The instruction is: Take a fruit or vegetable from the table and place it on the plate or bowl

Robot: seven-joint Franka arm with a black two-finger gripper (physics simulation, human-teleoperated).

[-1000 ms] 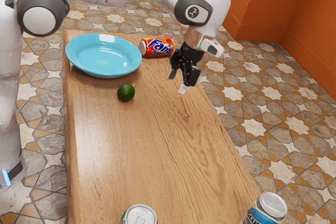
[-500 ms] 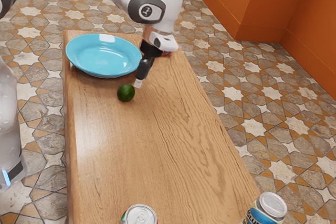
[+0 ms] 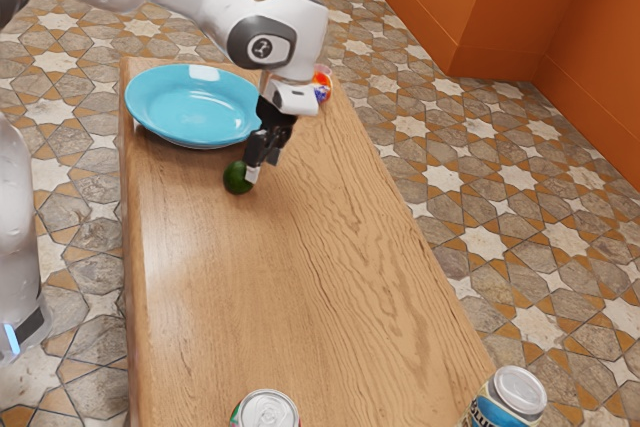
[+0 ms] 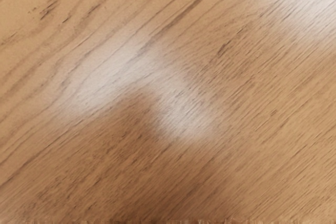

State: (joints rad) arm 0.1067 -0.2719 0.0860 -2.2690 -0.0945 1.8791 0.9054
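A green lime (image 3: 235,180) lies on the wooden table (image 3: 300,277), just in front of the light blue plate (image 3: 190,105). My black gripper (image 3: 251,171) hangs open right above the lime's right side, and its fingertips (image 3: 252,174) hide part of the fruit. The fingers hold nothing. In the wrist view, bare table wood (image 4: 168,51) lies close under my hand, with a dark shadow across it.
An orange soda can (image 3: 322,81) lies on its side behind my arm, near the table's far right corner. Two more cans stand at the near end: one (image 3: 265,411) at the front edge and one (image 3: 510,397) by the front right corner.
My arm has swung from the table's right edge toward the exterior view's left and come down. The gripper now sits right over the lime. The lime and plate have not moved.
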